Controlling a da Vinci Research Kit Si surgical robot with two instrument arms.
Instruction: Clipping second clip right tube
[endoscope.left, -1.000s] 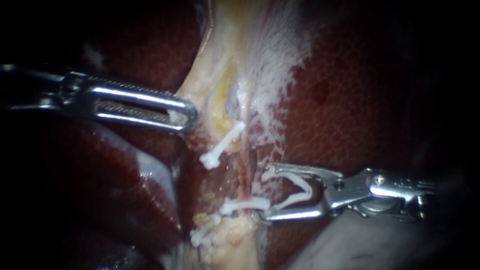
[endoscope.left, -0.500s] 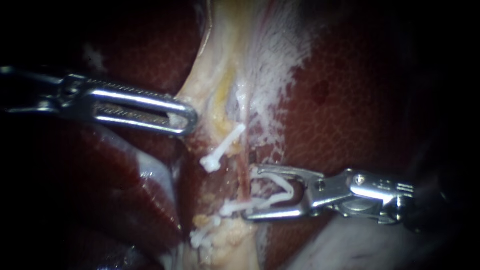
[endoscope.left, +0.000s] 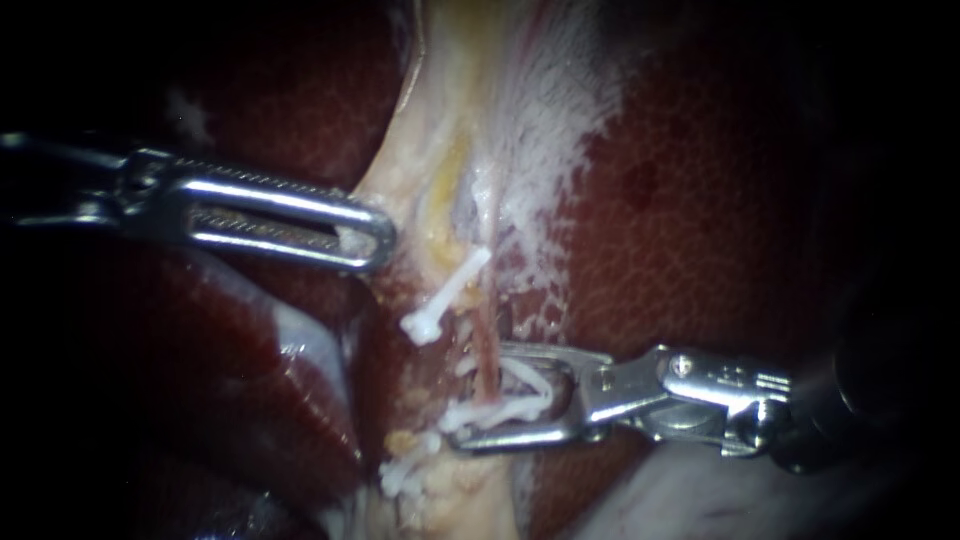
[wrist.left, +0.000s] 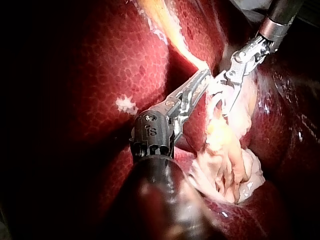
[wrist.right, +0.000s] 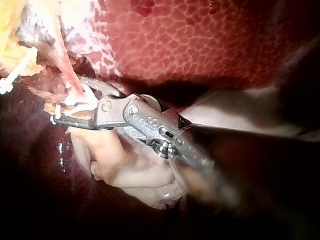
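Right tube (endoscope.left: 487, 345), thin and reddish, runs through the pale tissue (endoscope.left: 430, 150) and passes between the 2 jaws of the right instrument (endoscope.left: 475, 396). These jaws stand part-spread on either side of it and pinch a white clip (endoscope.left: 525, 385) between them. Nearest lies a clip cluster (endoscope.left: 400, 478), then 1 placed clip (endoscope.left: 465, 415) across the tube just beside the lower jaw. Farther on come 1 slanted clip (endoscope.left: 445, 295) beside the tube, the left instrument (endoscope.left: 372, 235) with jaws pressed together on the pale tissue's edge, and dark red liver (endoscope.left: 700, 230) behind.
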